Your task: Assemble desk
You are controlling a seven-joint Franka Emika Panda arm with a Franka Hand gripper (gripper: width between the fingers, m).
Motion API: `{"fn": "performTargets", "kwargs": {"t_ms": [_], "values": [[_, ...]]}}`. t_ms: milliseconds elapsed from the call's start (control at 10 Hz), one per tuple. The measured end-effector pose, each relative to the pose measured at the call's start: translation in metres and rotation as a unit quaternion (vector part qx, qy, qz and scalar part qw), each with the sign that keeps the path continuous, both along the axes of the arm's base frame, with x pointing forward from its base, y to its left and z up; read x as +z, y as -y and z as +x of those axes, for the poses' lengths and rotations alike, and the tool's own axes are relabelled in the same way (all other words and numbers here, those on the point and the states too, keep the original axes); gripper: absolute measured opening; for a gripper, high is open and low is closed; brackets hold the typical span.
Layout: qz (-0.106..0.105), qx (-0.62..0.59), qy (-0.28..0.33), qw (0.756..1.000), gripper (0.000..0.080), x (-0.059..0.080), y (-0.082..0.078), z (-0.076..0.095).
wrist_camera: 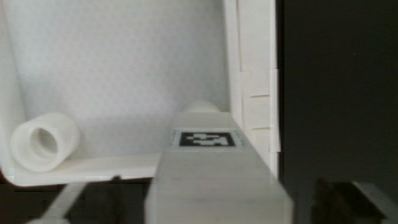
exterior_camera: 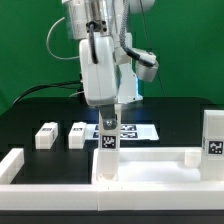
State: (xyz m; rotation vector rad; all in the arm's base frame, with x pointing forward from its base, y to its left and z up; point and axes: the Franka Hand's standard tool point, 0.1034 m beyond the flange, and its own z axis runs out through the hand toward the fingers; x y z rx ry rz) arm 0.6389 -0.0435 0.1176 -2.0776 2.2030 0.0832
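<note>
Four legs and one tabletop panel, all white plastic, make up the desk as it lies.

Item 1: tabletop panel (exterior_camera: 60,172) (wrist_camera: 125,70). Broad, flat and rimmed like a shallow tray, it lies across the lower part of the exterior view on the black worktop (exterior_camera: 170,115). Contents, seen in the wrist view: a round socket (wrist_camera: 39,140) in one corner, close to the raised rim, and the lower end of the centre leg near the side wall. The rest of the visible floor is bare.

Item 2: centre leg (exterior_camera: 107,150) (wrist_camera: 214,180). It is upright at the centre of the exterior view, with a black-and-white tag facing the camera. The gripper (exterior_camera: 108,120) is partly open around its upper end, jaws farther apart than the leg is wide. The lower end reaches down inside the panel's rim; contact with the floor cannot be judged.

Item 3: standing leg (exterior_camera: 213,140). It is upright at the panel's end on the exterior view's right and is tagged.

Items 4 and 5: first loose leg (exterior_camera: 46,135) and second loose leg (exterior_camera: 78,135). They lie side by side on the worktop behind the panel, toward the exterior view's left, apart from each other.

Item 6: marker board (exterior_camera: 140,131). It lies flat on the worktop behind the centre leg.
</note>
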Motion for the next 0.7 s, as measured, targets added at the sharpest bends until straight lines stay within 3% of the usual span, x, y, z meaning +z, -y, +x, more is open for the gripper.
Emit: {"fn": "performTargets", "kwargs": {"t_ms": [100, 200, 400, 700], "values": [[0.000, 0.004, 0.000, 1.000, 0.0617, -0.0002, -0.0004, -0.0001], [-0.005, 0.101, 0.012, 0.995, 0.0617, -0.0011, -0.0004, -0.0007], [-0.010, 0.273, 0.029, 0.962, 0.0648, -0.0036, -0.0072, -0.0028], [-0.013, 0.369, 0.040, 0.928, 0.0649, -0.0045, -0.0077, -0.0036]]}}
